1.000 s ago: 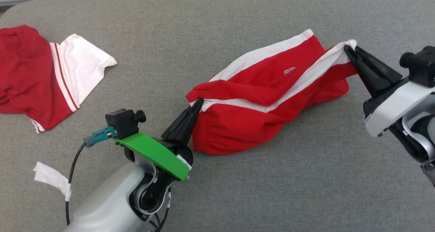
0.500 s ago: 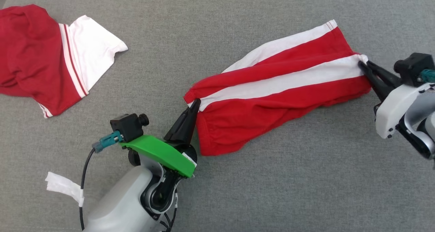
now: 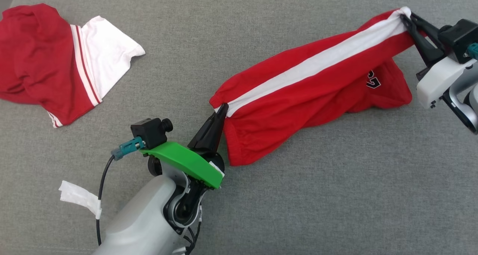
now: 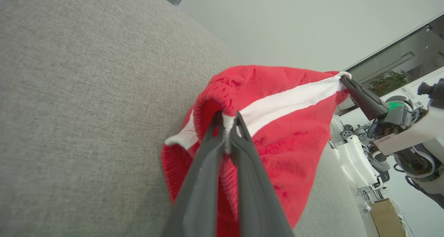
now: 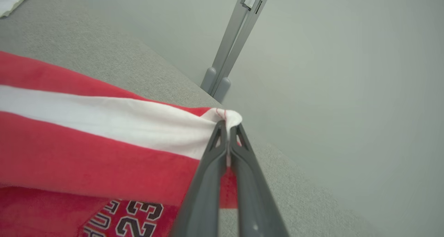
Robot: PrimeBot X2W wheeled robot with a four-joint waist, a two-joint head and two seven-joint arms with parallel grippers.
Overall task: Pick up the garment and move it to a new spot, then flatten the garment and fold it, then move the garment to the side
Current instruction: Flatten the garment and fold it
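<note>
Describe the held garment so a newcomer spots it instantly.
On the grey cushion, look right of centre. The red shorts stretch between the left claw and right claw. Unlike the loose red-and-white garment at left, they carry one long white stripe and are pinched at both ends.

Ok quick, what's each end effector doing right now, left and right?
Left end effector: closed, gripping one end of the red garment.
Right end effector: closed, gripping the garment's opposite end.

Cloth and plastic, matt
At your left claw (image 3: 223,106): garment (image 3: 295,109) soft red-white knit; fingers (image 4: 204,181) smooth dark plastic; beneath, cover (image 3: 336,195) coarse grey weave.
</note>
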